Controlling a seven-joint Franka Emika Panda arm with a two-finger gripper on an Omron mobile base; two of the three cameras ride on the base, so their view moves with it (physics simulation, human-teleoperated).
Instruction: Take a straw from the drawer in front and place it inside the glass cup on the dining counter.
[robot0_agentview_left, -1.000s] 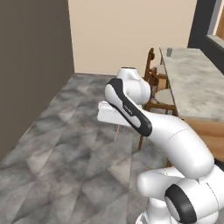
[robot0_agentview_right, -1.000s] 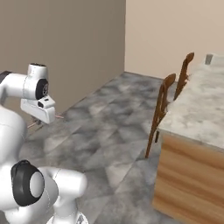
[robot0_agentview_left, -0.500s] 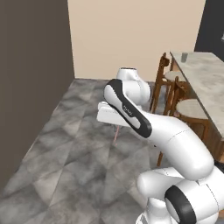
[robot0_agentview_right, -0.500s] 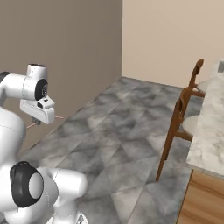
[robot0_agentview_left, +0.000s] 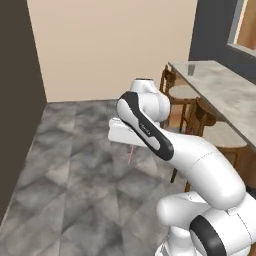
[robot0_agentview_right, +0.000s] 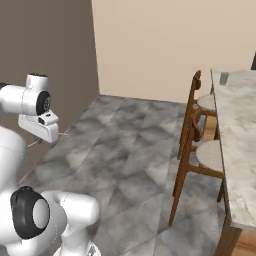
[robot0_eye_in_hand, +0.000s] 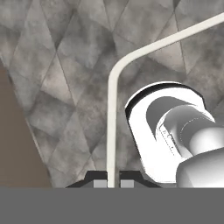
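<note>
While the fingers (robot0_eye_in_hand: 113, 184) pinch it, the straw (robot0_eye_in_hand: 112, 113) looks pale and bent.

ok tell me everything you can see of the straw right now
The straw is a very thin tube, pale in the hand view and pinkish where its lower end hangs below the hand in the left base view. It runs straight up from the claw, then bends sharply to one side. The shut claw pinches its lower part; nothing else touches it, above grey stone floor.
</note>
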